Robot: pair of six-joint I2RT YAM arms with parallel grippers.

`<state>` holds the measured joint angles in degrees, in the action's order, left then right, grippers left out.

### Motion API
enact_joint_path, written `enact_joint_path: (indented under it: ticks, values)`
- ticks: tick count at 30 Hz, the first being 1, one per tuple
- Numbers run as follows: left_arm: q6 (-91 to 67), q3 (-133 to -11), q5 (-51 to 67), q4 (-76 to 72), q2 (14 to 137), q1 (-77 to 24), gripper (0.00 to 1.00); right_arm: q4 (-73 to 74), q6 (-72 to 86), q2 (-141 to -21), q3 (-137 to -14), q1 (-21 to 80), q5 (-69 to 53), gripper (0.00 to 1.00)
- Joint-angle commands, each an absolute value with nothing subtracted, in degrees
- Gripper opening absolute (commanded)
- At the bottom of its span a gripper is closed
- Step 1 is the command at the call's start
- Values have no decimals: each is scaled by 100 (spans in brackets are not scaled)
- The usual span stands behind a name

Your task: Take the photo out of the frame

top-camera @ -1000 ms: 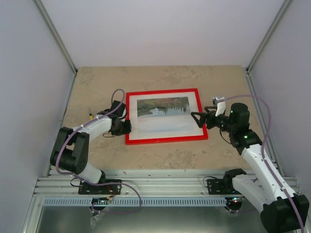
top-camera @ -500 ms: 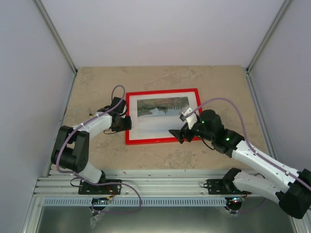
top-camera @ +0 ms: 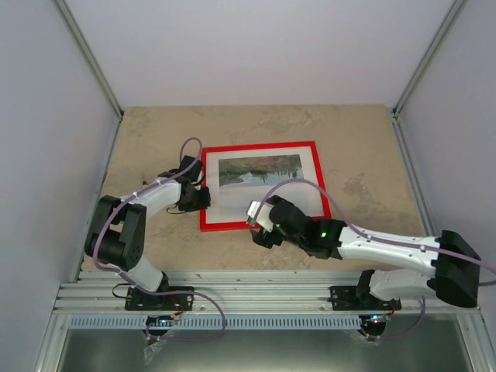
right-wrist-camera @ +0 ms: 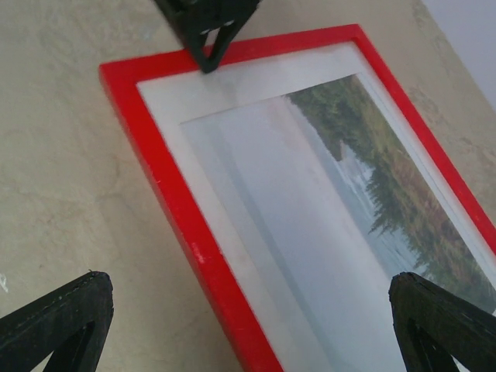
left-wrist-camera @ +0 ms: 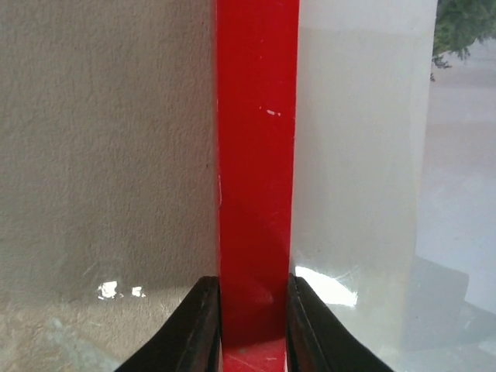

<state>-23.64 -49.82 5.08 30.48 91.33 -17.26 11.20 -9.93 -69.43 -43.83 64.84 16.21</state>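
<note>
The red frame [top-camera: 260, 146] lies flat on the table with the photo [top-camera: 260, 170] in it behind a white mat. My left gripper [top-camera: 200, 197] is at the frame's left rail. In the left wrist view the left gripper [left-wrist-camera: 254, 329] has both black fingers [left-wrist-camera: 203, 329] pressed against the sides of the red rail [left-wrist-camera: 256, 155]. My right gripper [top-camera: 262, 226] hovers over the frame's near rail. In the right wrist view the right gripper [right-wrist-camera: 252, 325] is wide open and empty above the rail [right-wrist-camera: 178, 209], the mat [right-wrist-camera: 232, 85] and the photo [right-wrist-camera: 372, 178].
The beige stone-pattern table [top-camera: 155, 139] is walled at the left, back and right. A ribbed metal rail [top-camera: 256, 283] runs along the near edge. The left gripper's fingertips [right-wrist-camera: 205, 35] show at the top of the right wrist view.
My right arm has swung from the frame's right side across to its near rail, lower and further left. My left gripper has stayed on the left rail.
</note>
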Motion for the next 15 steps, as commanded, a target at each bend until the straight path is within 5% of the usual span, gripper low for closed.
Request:
enact_joint_path:
  ticks: [1,15]
  values:
    - [-2323,-5100,624,3105,9100,-1740,6,875,-1599,-7446,-4479,7014,2588,98]
    - [-2369,-5514,830,3552,8400,-1740,0,-128,-2070,-8417,-4211,7498,3146,98]
